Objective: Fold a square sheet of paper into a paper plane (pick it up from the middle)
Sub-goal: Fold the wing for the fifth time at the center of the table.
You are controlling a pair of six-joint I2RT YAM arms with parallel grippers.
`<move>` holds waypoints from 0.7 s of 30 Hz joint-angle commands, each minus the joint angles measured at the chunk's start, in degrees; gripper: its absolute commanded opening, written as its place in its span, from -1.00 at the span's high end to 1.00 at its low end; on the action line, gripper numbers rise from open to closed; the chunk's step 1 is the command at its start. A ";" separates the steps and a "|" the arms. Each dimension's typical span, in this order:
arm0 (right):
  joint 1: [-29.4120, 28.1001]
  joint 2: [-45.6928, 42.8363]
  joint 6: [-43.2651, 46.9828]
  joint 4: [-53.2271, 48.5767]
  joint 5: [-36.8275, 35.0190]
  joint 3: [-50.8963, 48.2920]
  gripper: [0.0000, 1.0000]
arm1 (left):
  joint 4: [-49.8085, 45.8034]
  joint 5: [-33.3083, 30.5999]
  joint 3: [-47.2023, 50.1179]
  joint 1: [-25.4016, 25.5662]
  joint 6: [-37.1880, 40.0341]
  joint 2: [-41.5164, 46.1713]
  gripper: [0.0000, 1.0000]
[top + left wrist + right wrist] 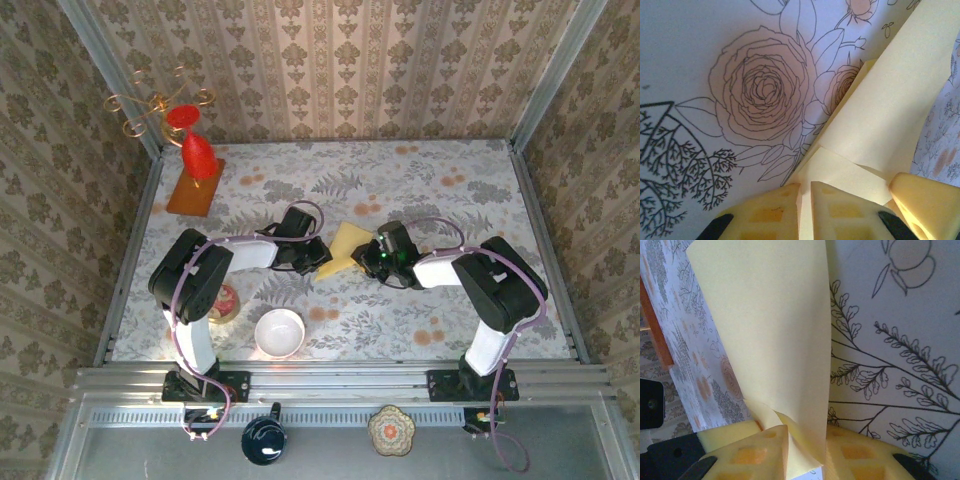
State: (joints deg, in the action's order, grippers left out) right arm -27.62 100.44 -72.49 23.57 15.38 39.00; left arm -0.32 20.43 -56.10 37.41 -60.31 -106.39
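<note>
The square sheet of paper (348, 240), pale yellow and folded into layers, is held off the flowered table (440, 190) at its middle, between my two grippers. My left gripper (320, 257) has hold of its left end. In the left wrist view the yellow fingers (765, 212) are shut on a thin paper edge (806, 200), and a folded flap (850, 172) lies just beyond them. My right gripper (368, 256) is at the right end, its jaws (807, 450) closing on a curled fold while the sheet (770, 315) stands up ahead of them. Whether this is a paper plane I cannot tell.
A white bowl (280, 332) sits near the front edge by the left arm's base. Beside it is a small patterned dish (222, 300). An orange-brown board (195, 187) with a red wine glass upside down on a gold rack stands at the back left. Patterned walls close in three sides.
</note>
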 commanded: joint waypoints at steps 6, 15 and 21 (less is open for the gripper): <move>0.32 0.88 -0.81 4.53 0.18 -0.60 0.66 | -3.55 0.32 1.08 -0.41 -0.34 1.16 0.65; 0.55 -2.49 1.27 1.81 -1.63 -1.03 0.87 | -5.36 -2.16 0.64 -0.93 3.95 6.43 0.47; 1.40 -7.18 2.35 -2.05 -2.24 -1.56 0.91 | -7.40 -6.05 0.17 0.43 14.50 9.91 0.27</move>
State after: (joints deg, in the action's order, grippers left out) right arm -26.85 96.31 -71.64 24.58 14.94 38.06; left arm -4.73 17.61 -55.88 36.88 -53.32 -98.59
